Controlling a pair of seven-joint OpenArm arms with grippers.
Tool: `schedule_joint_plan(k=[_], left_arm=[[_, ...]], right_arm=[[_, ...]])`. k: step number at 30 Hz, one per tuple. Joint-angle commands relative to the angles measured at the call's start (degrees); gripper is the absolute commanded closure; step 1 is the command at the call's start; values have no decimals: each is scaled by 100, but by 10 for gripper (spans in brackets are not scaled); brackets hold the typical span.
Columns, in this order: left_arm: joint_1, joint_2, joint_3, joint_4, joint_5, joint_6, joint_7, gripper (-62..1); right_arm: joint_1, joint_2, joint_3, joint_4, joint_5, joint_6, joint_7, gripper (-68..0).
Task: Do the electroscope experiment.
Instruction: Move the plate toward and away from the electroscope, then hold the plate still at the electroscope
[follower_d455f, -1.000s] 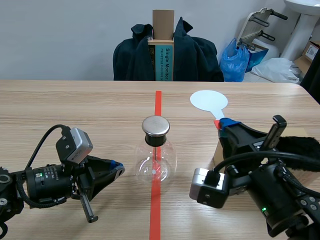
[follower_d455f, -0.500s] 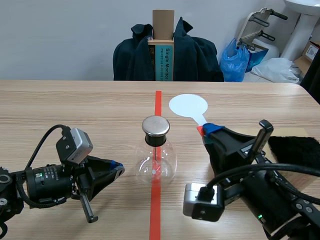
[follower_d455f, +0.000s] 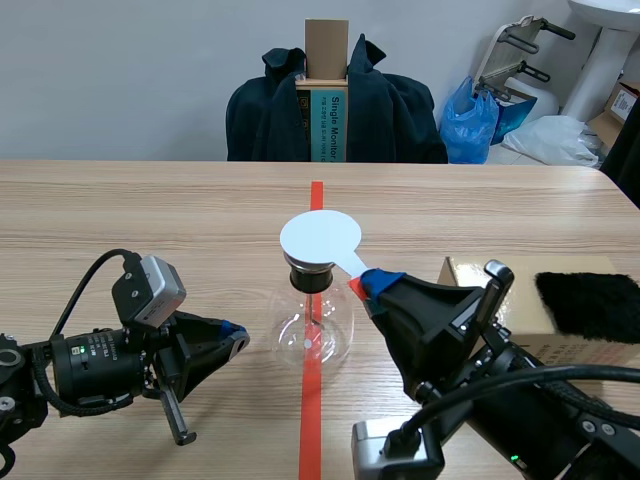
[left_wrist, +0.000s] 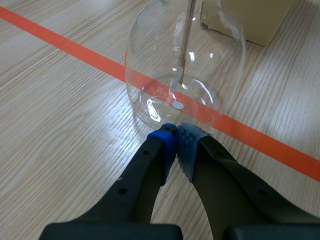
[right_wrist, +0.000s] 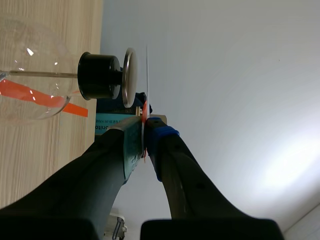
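Scene view: one white round paddle (follower_d455f: 320, 238), pinched by the right gripper (follower_d455f: 374, 286), hides most of the metal cap (right_wrist: 129, 75) on one clear glass electroscope flask (follower_d455f: 312, 328); left gripper (follower_d455f: 236, 340) sits closed, empty, just beside its base.

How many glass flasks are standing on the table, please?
1. The glass flask stands on the red tape line, just ahead of the left gripper, its cap under the white disc that the right gripper holds.
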Motion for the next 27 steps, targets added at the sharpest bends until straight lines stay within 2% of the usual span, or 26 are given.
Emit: schedule_joint_plan(k=[1, 6, 27], left_arm=[[-15, 13, -22, 83, -52, 11, -79, -27], [-15, 13, -22, 83, -48, 11, -79, -27], [-15, 13, -22, 83, -35, 11, -79, -27]], right_arm=[[22, 46, 48, 68, 37, -61, 44, -8], [22, 46, 48, 68, 37, -61, 168, -8], [22, 46, 48, 68, 37, -61, 162, -8]])
